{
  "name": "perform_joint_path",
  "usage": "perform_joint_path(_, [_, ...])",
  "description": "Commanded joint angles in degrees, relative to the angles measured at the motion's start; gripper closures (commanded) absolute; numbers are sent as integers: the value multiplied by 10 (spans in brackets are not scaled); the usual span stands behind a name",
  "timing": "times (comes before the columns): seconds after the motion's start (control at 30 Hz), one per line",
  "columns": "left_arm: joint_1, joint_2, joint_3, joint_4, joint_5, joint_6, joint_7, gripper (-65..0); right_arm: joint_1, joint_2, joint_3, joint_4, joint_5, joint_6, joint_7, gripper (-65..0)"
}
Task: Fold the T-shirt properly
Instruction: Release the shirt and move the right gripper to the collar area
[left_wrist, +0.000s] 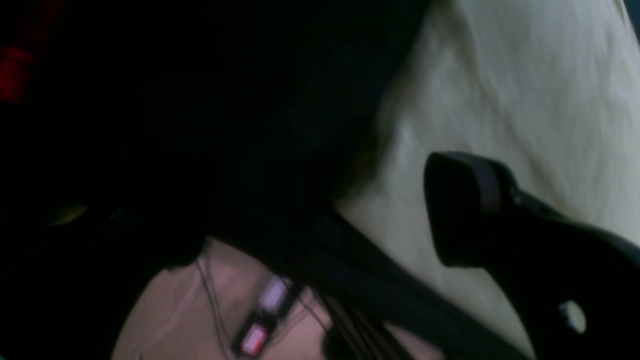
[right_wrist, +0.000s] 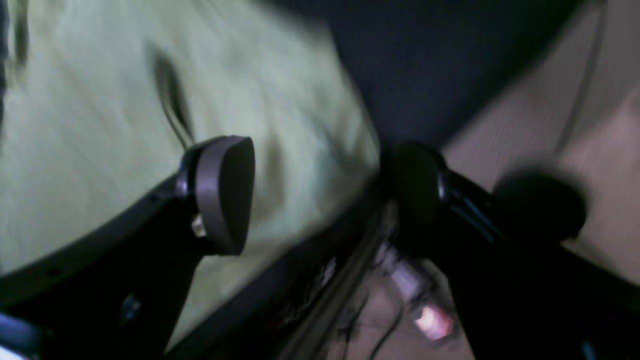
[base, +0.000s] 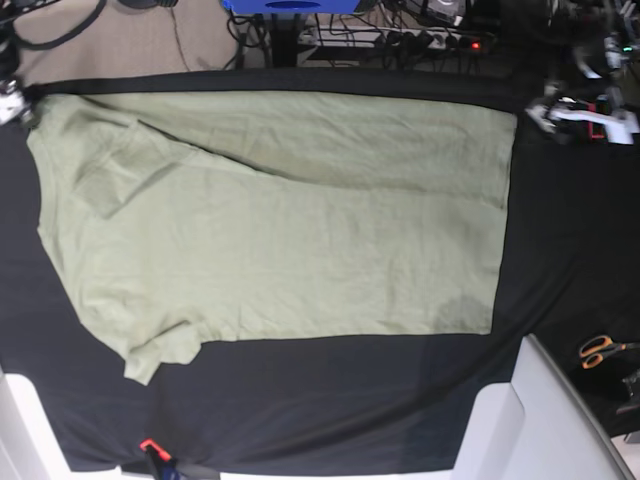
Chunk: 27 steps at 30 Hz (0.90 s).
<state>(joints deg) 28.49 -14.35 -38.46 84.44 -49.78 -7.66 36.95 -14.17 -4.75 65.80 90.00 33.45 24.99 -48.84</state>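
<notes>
T-shirt (base: 290, 220) flat on black tablecloth (base: 570, 230); right claw (right_wrist: 320, 195) spread at shirt edge; left claw (left_wrist: 450, 210) open.

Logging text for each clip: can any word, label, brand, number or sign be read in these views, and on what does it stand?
None can be read. The pale sage-green cotton T-shirt shows no print, and the black tablecloth is plain. Both wrist views are too blurred to show any lettering.
</notes>
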Motion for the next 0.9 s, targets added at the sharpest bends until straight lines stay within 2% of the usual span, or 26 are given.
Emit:
perform_joint_path(0.0, [3,-10,-25,12,-6,-3,-8,-650,0,27,-20,22,-3,5,21,-413])
perform_joint_path(0.1, [9,-32,-55,20,-6,-5,-7,-650,1,81,-119,24,-47,9,40,-413])
perform_joint_path(0.17, [24,-43,-60,20,-6,-6,-8,-650,-1,117,-208,18,-76,32,56,-411])
perform_joint_path(0.23, [31,-52,-55,20,-7,-6,-8,-650,0,135,-268,9,-108,49,81,-411])
perform_joint_path(0.3, [36,-51,-55,19,-7,-6,-8,-650,4,139,-308,-6,-150,50,108,-411])
perform_joint_path(0.47, [37,-49,-56,18,-7,-6,-8,-650,24,139,-362,-65,-224,54,125,-414])
perform_joint_path(0.63, [35,-49,-55,19,-7,-6,-8,-650,37,140,-367,-114,-227,54,176,-414])
perform_joint_path(0.87, [35,-48,-55,16,-7,-6,-8,-650,56,144,-368,-167,-228,54,182,-411])
